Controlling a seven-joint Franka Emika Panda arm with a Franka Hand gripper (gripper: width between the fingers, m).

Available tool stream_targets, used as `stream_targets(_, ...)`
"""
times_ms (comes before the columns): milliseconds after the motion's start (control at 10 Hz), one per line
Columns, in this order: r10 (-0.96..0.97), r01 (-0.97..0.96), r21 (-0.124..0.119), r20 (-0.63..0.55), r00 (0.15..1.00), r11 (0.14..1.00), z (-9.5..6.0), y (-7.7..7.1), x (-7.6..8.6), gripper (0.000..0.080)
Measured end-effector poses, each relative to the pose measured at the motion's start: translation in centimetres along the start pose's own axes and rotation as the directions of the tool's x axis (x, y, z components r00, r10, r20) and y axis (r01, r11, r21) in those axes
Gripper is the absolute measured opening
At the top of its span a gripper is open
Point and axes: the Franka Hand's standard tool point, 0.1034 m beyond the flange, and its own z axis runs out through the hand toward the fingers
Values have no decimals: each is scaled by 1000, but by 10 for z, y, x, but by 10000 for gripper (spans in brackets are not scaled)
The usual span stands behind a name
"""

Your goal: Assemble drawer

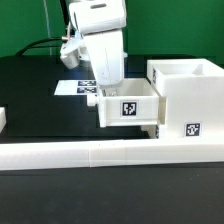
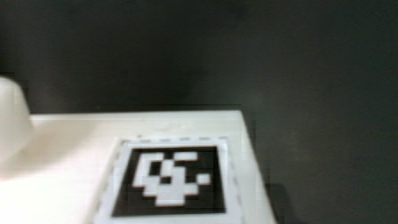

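Note:
The large white housing (image 1: 186,95) stands at the exterior view's right, with a tag on its front. A small white open-top tray (image 1: 128,108) with a tag juts out of the housing's left side, raised off the table. A second white piece (image 1: 150,130) shows just below it at the housing's foot. My gripper (image 1: 106,92) reaches down onto the tray's left wall and seems shut on it; its fingertips are hidden behind the wall. The wrist view shows no fingers, but a white piece with a tag (image 2: 175,175) over the dark table.
The long low white wall (image 1: 90,153) runs along the front. The marker board (image 1: 72,87) lies behind the arm. A white piece (image 1: 3,121) sits at the exterior view's left edge. A rounded white shape (image 2: 11,118) shows in the wrist view.

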Motion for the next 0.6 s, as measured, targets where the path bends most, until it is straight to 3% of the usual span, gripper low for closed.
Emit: stream_targets(600, -15, 15, 3, -3, 1000, 1000, 2, 0, 9, 42)
